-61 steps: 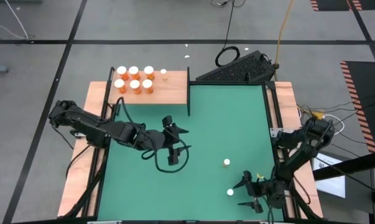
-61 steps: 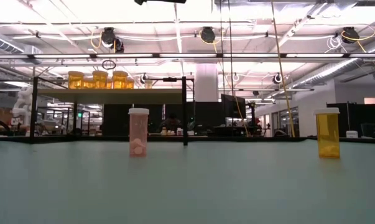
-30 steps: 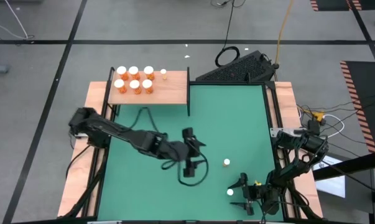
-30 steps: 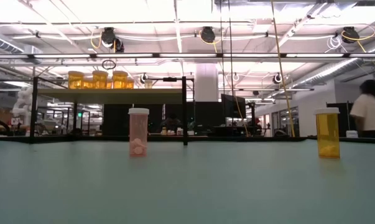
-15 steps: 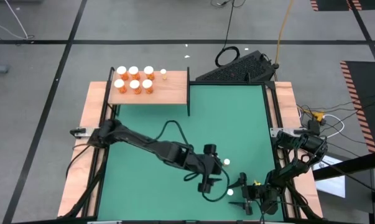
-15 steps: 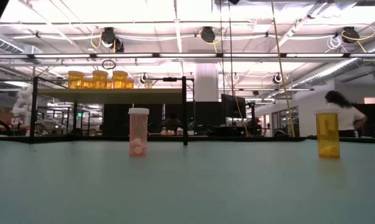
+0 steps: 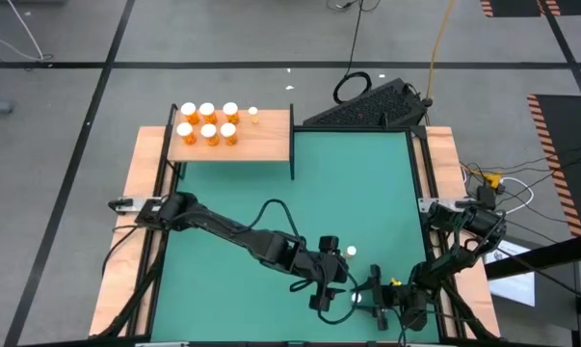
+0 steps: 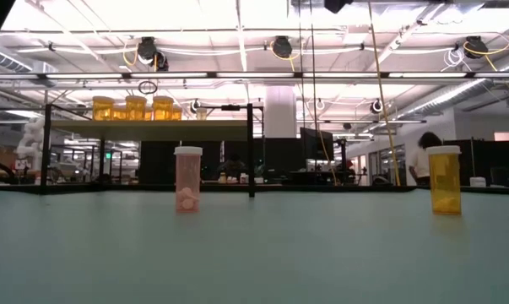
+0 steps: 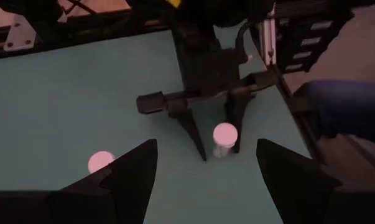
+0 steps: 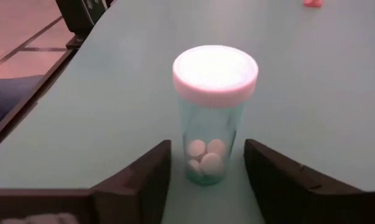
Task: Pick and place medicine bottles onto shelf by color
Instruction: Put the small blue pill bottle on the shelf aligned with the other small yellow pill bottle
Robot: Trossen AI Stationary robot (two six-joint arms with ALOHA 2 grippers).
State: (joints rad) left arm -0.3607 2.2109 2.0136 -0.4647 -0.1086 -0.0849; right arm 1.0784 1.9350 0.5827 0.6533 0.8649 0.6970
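Note:
A small clear medicine bottle (image 10: 215,112) with a white cap and pills inside stands upright on the green mat near its near right corner (image 7: 356,297). My right gripper (image 10: 207,143) is open, a finger on each side of the bottle's lower body with narrow gaps. My left gripper (image 9: 206,144) hovers open just left of it (image 7: 334,278) and of a second small bottle (image 7: 351,252). The shelf (image 7: 271,145) at the far left carries six orange bottles (image 7: 208,123) and a small one (image 7: 253,114). The low view shows two upright bottles and no gripper.
A black wedge-shaped panel lies beyond the mat's far edge. Thin black posts (image 7: 292,154) stand at the shelf's right side. The mat's middle and far half (image 7: 357,183) carry nothing. A person (image 8: 423,160) stands in the room behind the table.
My left arm has reached out toward the table's right and near edges and sunk, and its open gripper has come close beside the two small bottles. My right gripper has kept its place while its fingers have drawn closer around the bottle. The bottles have not moved.

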